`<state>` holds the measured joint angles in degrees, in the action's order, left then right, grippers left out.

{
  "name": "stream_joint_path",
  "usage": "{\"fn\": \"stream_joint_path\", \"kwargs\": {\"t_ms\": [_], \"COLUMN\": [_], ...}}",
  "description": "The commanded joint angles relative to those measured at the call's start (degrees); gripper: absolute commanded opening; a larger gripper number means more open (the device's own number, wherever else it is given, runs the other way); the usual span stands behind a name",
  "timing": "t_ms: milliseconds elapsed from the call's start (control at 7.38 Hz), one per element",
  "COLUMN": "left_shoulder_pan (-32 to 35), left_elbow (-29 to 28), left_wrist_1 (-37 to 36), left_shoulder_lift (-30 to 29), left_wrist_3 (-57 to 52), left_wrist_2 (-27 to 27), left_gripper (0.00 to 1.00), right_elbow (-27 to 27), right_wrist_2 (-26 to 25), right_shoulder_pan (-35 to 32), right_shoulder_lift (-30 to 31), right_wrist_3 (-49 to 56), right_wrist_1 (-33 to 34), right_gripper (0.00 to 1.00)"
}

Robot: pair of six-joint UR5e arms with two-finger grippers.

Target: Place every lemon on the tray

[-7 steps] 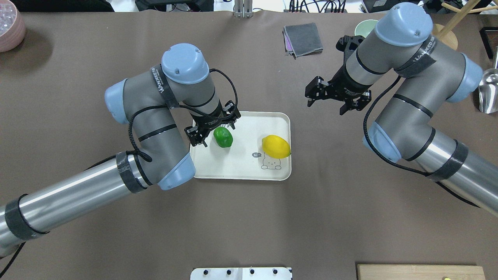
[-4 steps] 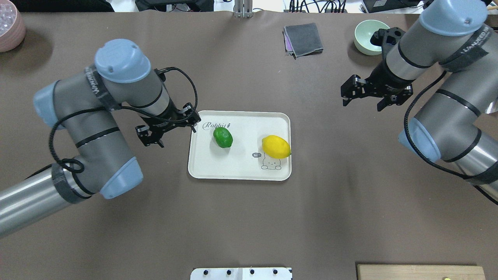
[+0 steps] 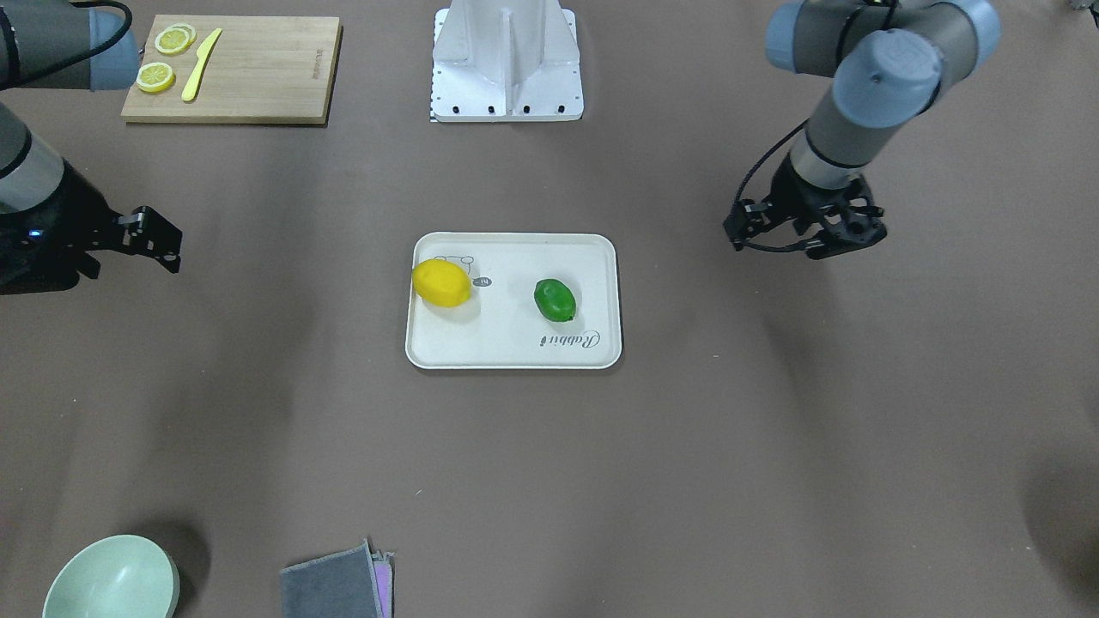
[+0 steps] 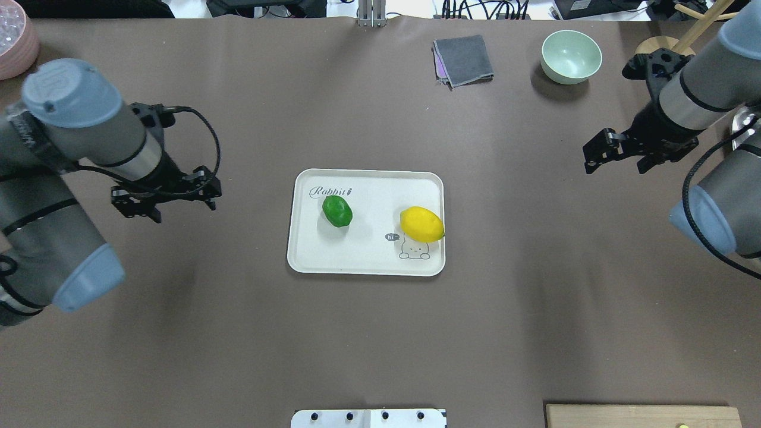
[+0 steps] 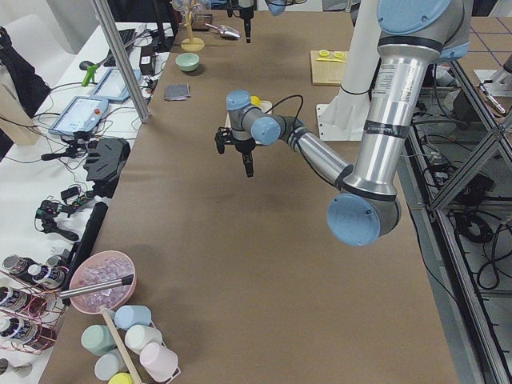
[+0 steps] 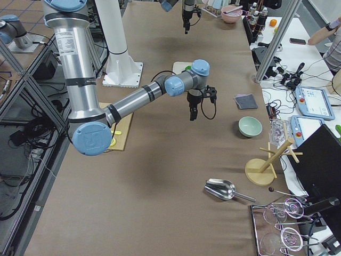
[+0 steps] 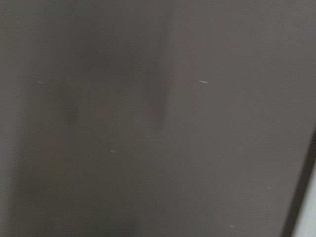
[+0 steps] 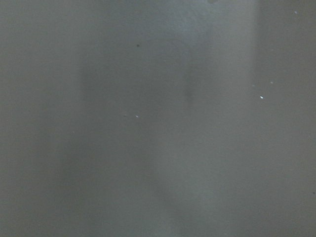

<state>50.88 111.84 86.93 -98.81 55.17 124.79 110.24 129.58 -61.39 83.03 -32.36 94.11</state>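
The cream tray point(image 4: 368, 255) lies at the table's middle and also shows in the front view point(image 3: 506, 343). The green lemon point(image 4: 337, 211) point(image 3: 555, 300) rests on it under the "Rabbit" script. The yellow lemon point(image 4: 421, 224) point(image 3: 441, 282) rests on it by the cartoon animal, close to the rim. My left gripper point(image 4: 178, 209) point(image 3: 798, 249) is open and empty over bare table, well left of the tray. My right gripper point(image 4: 615, 166) point(image 3: 146, 249) is open and empty, far right of the tray. Both wrist views show blurred brown table, the left one also the tray's pale edge.
A pale green bowl point(image 4: 571, 56) and a folded grey cloth point(image 4: 464, 59) sit at the far edge. A wooden cutting board point(image 3: 232, 69) with lemon slices and a yellow knife lies near the robot base point(image 3: 506, 60). A pink bowl point(image 4: 15, 44) is far left.
My left gripper has drawn back leftwards from the green lemon, which stays on the tray. My right gripper has moved out to the right. The lemons and the tray have not moved.
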Motion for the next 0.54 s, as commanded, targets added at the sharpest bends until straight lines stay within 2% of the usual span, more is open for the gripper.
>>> {"fn": "stream_joint_path", "kwargs": {"t_ms": [0,271,407], "left_shoulder_pan": [5.10,8.00,11.06], "left_elbow": [0.92,0.31,-0.48], "left_wrist_1": [1.83,13.81,17.71], "left_shoulder_lift": [7.90,19.29,23.97], "left_wrist_3": [-10.75,-14.71,-19.53], "left_wrist_2": [1.42,3.95,5.01], "left_gripper": [0.99,0.99,0.99], "right_elbow": [2.60,2.00,1.91], "right_wrist_2": [2.43,3.48,7.32], "right_shoulder_pan": [-2.60,-7.75,-11.70], "right_shoulder_lift": [7.11,9.51,11.35], "right_wrist_3": [3.17,12.02,12.23], "right_wrist_1": [-0.68,0.19,0.20], "right_gripper": [0.99,0.99,0.99]}}
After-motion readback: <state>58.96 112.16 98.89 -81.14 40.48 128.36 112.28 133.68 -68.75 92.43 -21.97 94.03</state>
